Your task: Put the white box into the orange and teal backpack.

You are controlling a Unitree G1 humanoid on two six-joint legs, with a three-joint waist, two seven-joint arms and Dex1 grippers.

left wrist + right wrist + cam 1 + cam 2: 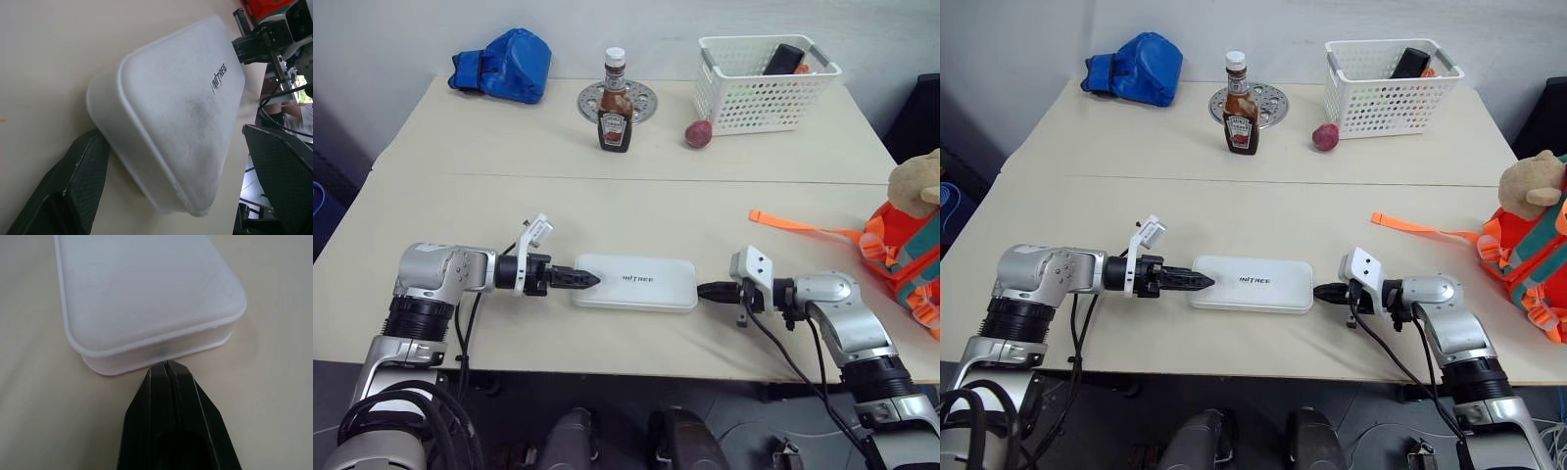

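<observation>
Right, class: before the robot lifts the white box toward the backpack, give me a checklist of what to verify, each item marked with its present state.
1. white box flat on the table: ok.
2. left gripper at the box's left end, fingers open either side of a corner: ok.
3. right gripper shut, tips at the box's right end: ok.
4. Box squeezed firmly between both: cannot tell.
5. orange and teal backpack open to receive it: cannot tell.
6. orange strap lying between box and backpack: not ok, might snag.
</observation>
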